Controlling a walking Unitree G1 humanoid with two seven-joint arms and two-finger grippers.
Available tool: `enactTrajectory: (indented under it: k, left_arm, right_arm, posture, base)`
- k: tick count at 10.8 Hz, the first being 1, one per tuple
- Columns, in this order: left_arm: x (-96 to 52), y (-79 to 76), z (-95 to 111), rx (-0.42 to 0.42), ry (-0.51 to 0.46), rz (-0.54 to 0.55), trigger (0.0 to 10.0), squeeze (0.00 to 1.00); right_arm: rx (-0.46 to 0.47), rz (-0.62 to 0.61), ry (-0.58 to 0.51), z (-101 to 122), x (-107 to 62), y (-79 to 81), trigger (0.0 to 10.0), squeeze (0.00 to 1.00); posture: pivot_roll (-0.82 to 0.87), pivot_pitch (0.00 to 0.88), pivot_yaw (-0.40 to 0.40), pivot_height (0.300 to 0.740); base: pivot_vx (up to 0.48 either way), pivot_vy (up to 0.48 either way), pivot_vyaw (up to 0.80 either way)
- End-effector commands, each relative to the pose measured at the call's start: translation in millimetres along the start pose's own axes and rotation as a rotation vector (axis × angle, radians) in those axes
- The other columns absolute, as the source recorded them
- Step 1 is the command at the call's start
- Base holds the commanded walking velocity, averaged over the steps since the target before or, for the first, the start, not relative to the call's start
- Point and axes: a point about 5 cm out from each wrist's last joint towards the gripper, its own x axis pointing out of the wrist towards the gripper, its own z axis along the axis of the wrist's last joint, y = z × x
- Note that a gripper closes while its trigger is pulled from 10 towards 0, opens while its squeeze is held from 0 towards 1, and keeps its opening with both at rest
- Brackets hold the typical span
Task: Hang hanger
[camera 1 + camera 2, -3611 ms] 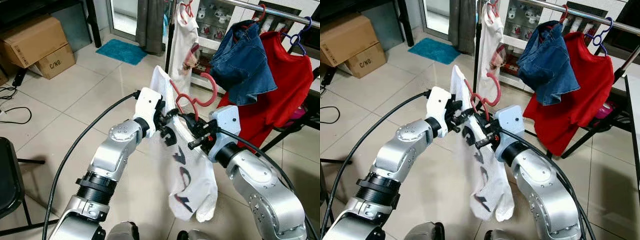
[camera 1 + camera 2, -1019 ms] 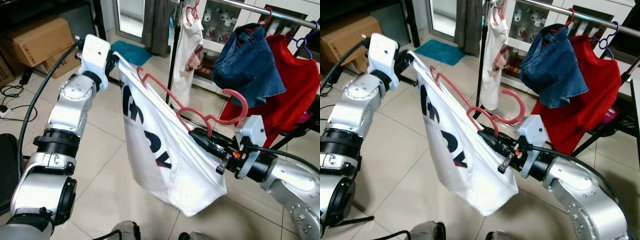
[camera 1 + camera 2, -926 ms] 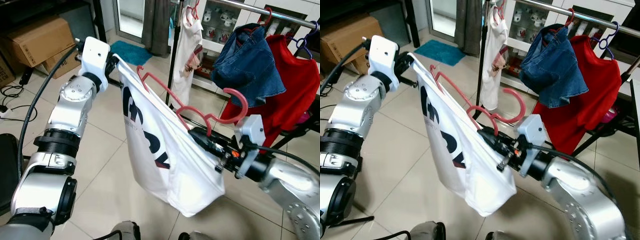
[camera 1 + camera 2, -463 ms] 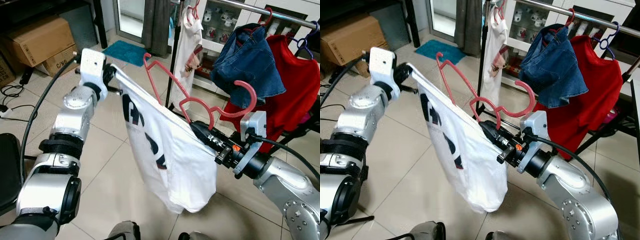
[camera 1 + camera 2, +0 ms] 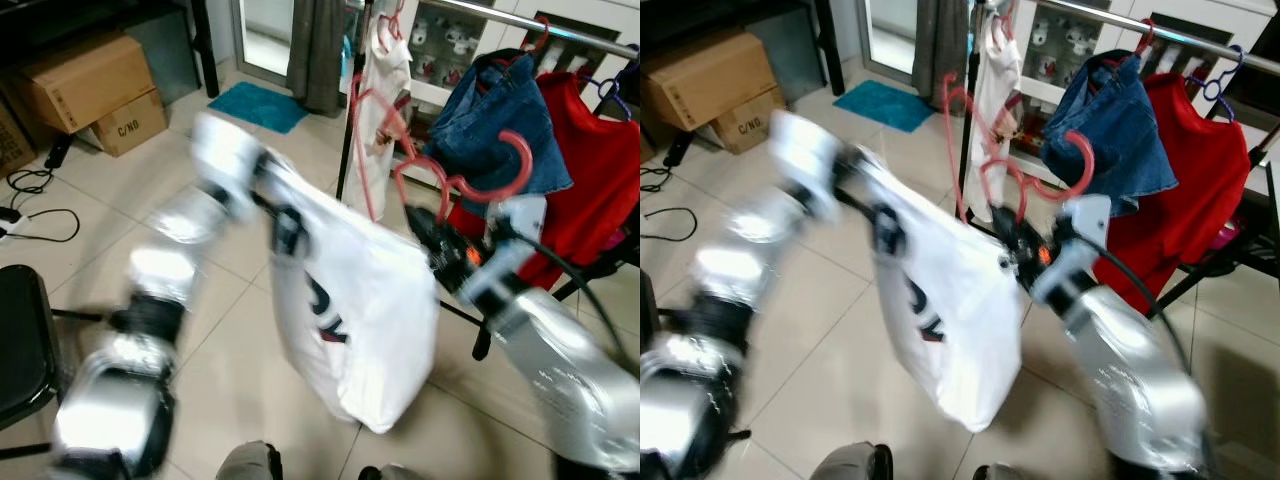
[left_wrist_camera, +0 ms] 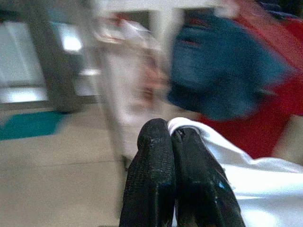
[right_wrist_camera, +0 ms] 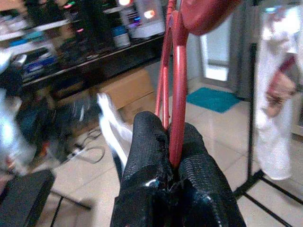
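Observation:
A red plastic hanger is partly out of the neck of a white printed T-shirt, which hangs in the air in front of the clothes rail. My right gripper is shut on the hanger's lower neck and holds it up near the denim garment. The hanger's hook is below the rail and apart from it. My left gripper is shut on the shirt's edge and holds that side out to the left. Both arms are blurred by motion.
On the rail hang a white top, the denim garment and a red shirt. Cardboard boxes and a teal mat lie at the back left. A black chair stands at the left, with cables on the tiled floor.
Both arms have moved. The hanger has risen and come closer to the rail. The left arm has risen a little, and the shirt now bunches between the grippers.

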Motion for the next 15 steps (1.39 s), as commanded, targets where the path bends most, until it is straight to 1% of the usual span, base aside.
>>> enactTrajectory:
  k: [1, 2, 3, 4, 5, 6, 7, 8, 9, 10, 11, 12, 13, 14, 15]
  left_arm:
    - [1.9, -12.8, 16, 0.013, -0.047, -0.079, 0.0, 0.0]
    - [-3.9, -38.7, 19, -0.009, -0.061, -0.193, 0.0, 0.0]
    - [-13.1, -52.0, 20, -0.024, -0.071, -0.256, 0.0, 0.0]
    - [-16.6, -52.1, 20, -0.027, -0.069, -0.253, 0.0, 0.0]
    - [-25.1, -49.4, 19, -0.037, -0.061, -0.226, 0.0, 0.0]
    - [-33.4, -44.3, 17, -0.055, -0.055, -0.178, 0.0, 0.0]
    - [-41.8, -34.1, 11, -0.098, -0.049, -0.062, 0.0, 0.0]
    - [-46.3, -28.3, 8, -0.114, -0.038, 0.008, 0.6, 0.0]
    - [-58.6, -12.1, -11, -0.134, 0.035, 0.205, 10.0, 0.0]
    - [-73.1, -4.5, -29, -0.171, 0.116, 0.325, 10.0, 0.0]
    - [-80.6, -5.4, -35, -0.17, 0.131, 0.36, 10.0, 0.0]
    - [-87.6, -5.3, -41, -0.169, 0.155, 0.44, 10.0, 0.0]
    - [-87.0, -8.3, -40, -0.174, 0.142, 0.437, 10.0, 0.0]
    - [-83.8, -12.1, -37, -0.162, 0.119, 0.446, 10.0, 0.0]
    - [-79.0, -18.7, -33, -0.168, 0.074, 0.44, 10.0, 0.0]
  right_arm:
    - [-0.014, -0.056, -0.021, 3, 0.7, -5.1, 0.0, 0.0]
    - [0.011, -0.125, -0.06, 3, 7.2, -7.4, 0.0, 0.0]
    - [0.027, -0.248, -0.098, 4, 12.3, -17.9, 0.0, 0.0]
    - [0.026, -0.3, -0.104, 4, 13.0, -23.5, 0.0, 0.0]
    - [0.019, -0.379, -0.105, 1, 13.8, -33.2, 0.0, 0.0]
    - [-0.017, -0.412, -0.089, -2, 12.9, -39.0, 0.0, 0.0]
    - [-0.081, -0.409, -0.039, -7, 10.4, -40.0, 9.5, 0.0]
    - [-0.098, -0.406, -0.013, -10, 9.1, -39.7, 10.0, 0.0]
    - [-0.112, -0.386, 0.044, -20, 1.9, -34.9, 10.0, 0.0]
    - [-0.125, -0.403, 0.105, -34, -8.1, -31.4, 10.0, 0.0]
    - [-0.15, -0.419, 0.132, -44, -17.1, -29.0, 10.0, 0.0]
    - [-0.246, -0.393, 0.153, -50, -27.5, -20.2, 10.0, 0.0]
    - [-0.274, -0.451, 0.09, -46, -29.4, -18.6, 10.0, 0.0]
    - [-0.177, -0.519, 0.038, -44, -29.5, -17.1, 10.0, 0.0]
    - [-0.09, -0.443, -0.067, -37, -24.4, -12.3, 10.0, 0.0]
  posture:
    - [0.02, 0.019, -0.016, 0.74]
    - [0.02, 0.018, -0.018, 0.74]
    - [0.03, 0.019, -0.027, 0.74]
    - [0.03, 0.019, -0.027, 0.74]
    - [0.04, 0.022, -0.027, 0.74]
    - [0.04, 0.023, -0.027, 0.74]
    - [0.05, 0.023, -0.027, 0.74]
    - [0.05, 0.024, -0.027, 0.74]
    - [0.04, 0.03, -0.017, 0.74]
    - [0.03, 0.035, -0.015, 0.74]
    - [0.02, 0.033, -0.019, 0.74]
    - [0.02, 0.035, -0.015, 0.74]
    - [0.02, 0.042, -0.007, 0.74]
    - [0.02, 0.046, -0.005, 0.74]
    - [0.01, 0.047, -0.007, 0.74]
  base:
    - [0.0, 0.0, 0.0]
    - [0.0, 0.0, 0.0]
    - [0.0, 0.0, 0.0]
    - [0.0, 0.0, 0.0]
    - [0.0, 0.0, 0.0]
    - [0.0, 0.0, 0.0]
    - [0.0, 0.0, 0.0]
    - [0.0, 0.0, 0.0]
    - [0.0, 0.0, 0.0]
    - [0.0, 0.0, -0.77]
    - [0.0, 0.0, -0.77]
    - [0.0, 0.0, -0.78]
    - [0.0, 0.0, -0.79]
    - [0.0, 0.0, -0.79]
    - [0.0, 0.0, -0.77]
